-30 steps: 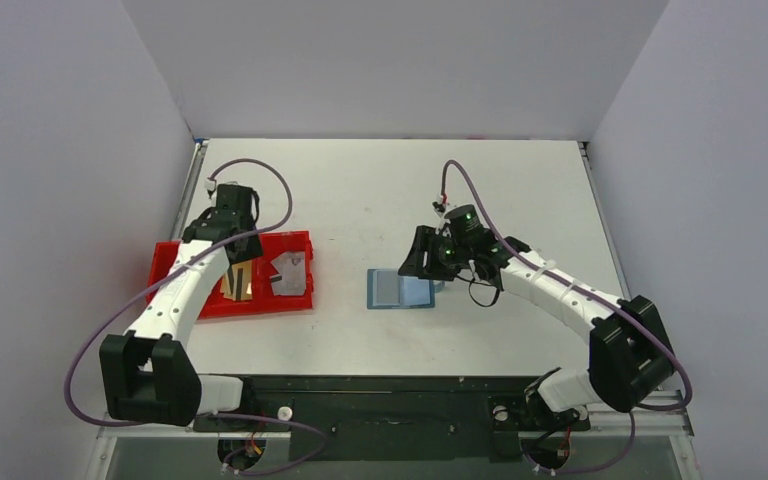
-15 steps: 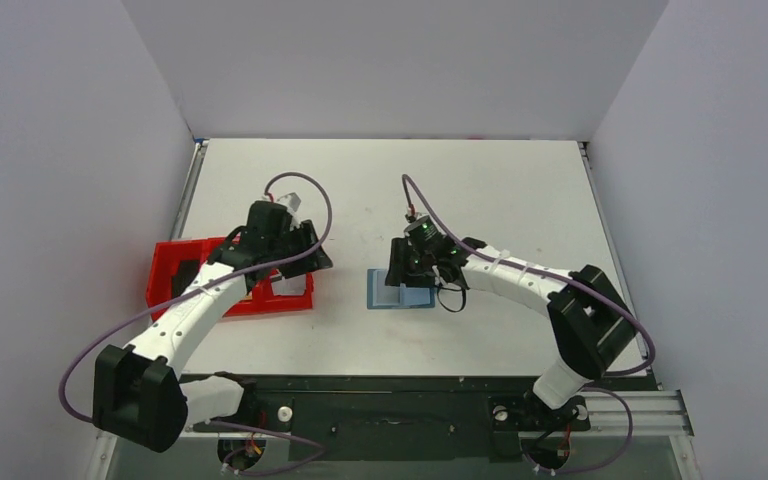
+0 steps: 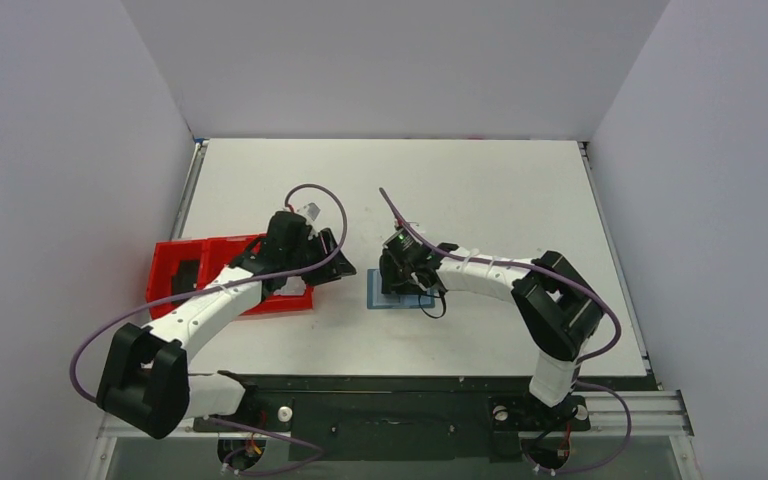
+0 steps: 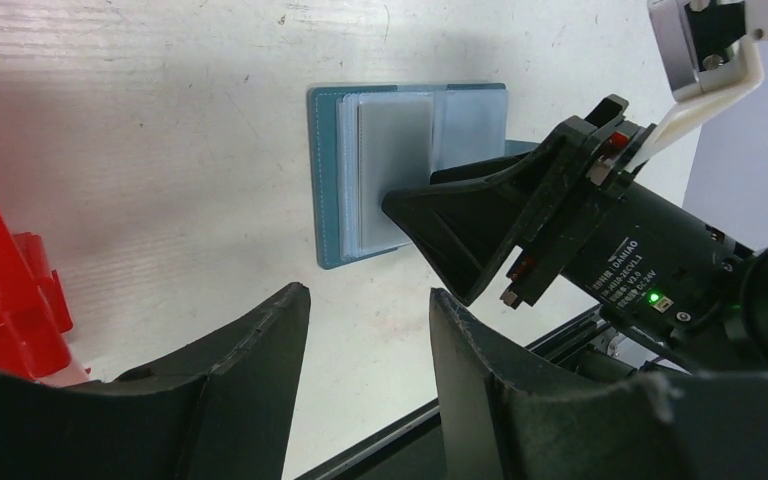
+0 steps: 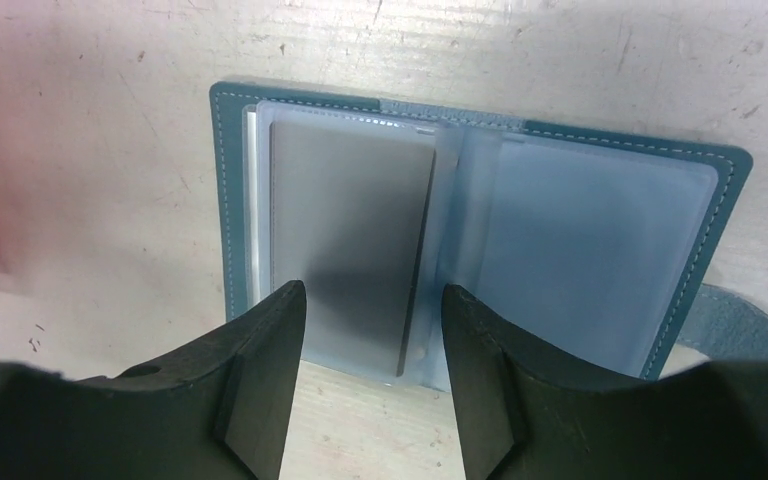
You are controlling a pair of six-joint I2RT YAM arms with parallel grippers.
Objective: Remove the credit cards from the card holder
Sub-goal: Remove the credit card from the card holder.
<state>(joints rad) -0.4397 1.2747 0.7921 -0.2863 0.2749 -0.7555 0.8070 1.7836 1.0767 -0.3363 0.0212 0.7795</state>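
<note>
The blue card holder [image 5: 600, 250] lies open on the table, also seen in the top view [image 3: 378, 300] and the left wrist view [image 4: 325, 180]. A dark grey card [image 5: 350, 240] sits in its left clear sleeve, and shows too in the left wrist view [image 4: 395, 165]. My right gripper [image 5: 372, 320] is open, low over the holder's near edge, its jaws either side of the grey card; from above it covers the holder [image 3: 394, 282]. My left gripper [image 4: 368, 325] is open and empty, just left of the holder [image 3: 340, 264]. The tan card is hidden.
The red three-compartment tray [image 3: 175, 270] stands left of the holder, partly under my left arm; its corner shows in the left wrist view [image 4: 0, 290]. The holder's darker tab [image 5: 730, 315] sticks out on the right. The table's front rail runs well clear of my left fingers.
My left arm has swung right from the red tray to just beside the holder. My right gripper has moved left and down onto the holder.
</note>
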